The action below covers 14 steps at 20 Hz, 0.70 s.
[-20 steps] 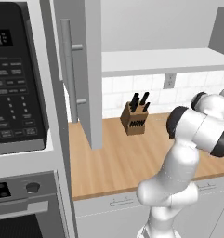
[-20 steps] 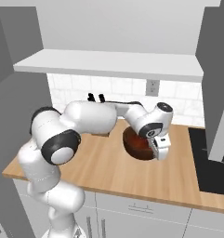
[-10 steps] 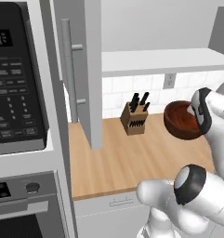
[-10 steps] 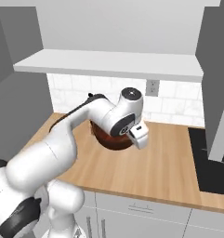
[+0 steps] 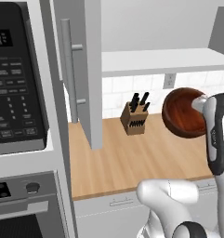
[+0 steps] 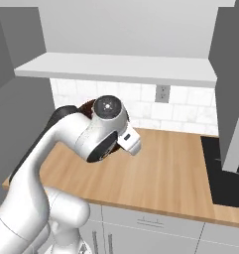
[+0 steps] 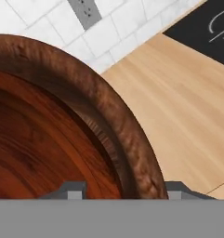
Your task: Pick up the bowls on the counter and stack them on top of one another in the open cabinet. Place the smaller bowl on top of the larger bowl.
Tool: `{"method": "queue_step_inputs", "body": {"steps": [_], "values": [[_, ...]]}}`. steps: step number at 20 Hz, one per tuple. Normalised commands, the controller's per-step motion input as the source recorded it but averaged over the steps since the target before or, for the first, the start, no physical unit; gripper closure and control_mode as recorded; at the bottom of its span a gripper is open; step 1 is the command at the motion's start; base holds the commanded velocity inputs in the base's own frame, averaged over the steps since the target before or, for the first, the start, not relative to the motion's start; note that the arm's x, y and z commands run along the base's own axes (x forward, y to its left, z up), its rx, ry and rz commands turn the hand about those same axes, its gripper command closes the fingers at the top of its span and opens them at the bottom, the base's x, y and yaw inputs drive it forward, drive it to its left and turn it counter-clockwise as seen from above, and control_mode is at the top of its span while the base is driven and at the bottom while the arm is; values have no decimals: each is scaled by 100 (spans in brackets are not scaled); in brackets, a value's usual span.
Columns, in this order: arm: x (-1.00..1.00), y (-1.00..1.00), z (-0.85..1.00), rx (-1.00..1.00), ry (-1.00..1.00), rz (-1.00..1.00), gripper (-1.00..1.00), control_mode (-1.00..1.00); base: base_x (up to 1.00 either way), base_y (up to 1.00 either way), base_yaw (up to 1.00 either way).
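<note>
Reading off the left base view, the microwave (image 5: 18,79) shows pale digits on its display and rows of labelled keys, all too small to make out; the oven panel (image 5: 20,189) below it carries a small lit readout and a round knob.

The jaws (image 7: 120,193) are clenched on the rim of a dark reddish-brown wooden bowl (image 5: 184,113) — one tip inside the wall, one outside, as the hand view shows. I cannot tell whether it is the larger or the smaller bowl. It hangs in the air above the counter (image 5: 132,160), tilted so its hollow faces the left base camera, to the right of the knife block (image 5: 135,118) and below the cabinet shelf (image 5: 164,59). In the right base view its rim peeks out behind the wrist.

The counter is light honey-coloured planking with white drawer fronts beneath. White tile backs it, with a grey wall outlet (image 6: 161,93) set in — and a black cooktop (image 6: 227,171) sits at the counter's right end. The grey cabinet door (image 5: 88,69) stands open, its silver bar handle (image 5: 69,76) facing left.
</note>
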Motion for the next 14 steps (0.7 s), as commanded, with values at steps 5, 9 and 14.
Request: {"method": "queue_step_inputs", "body": {"steps": [5, 9, 14], "values": [[-13, 0, 100, 12, -25, 4, 100, -100, 0, 0, 0], [24, -2, 100, 15, -14, 0, 100, -100, 0, 0, 0], [70, -6, 100, 23, -3, -4, 100, -100, 0, 0, 0]]}}
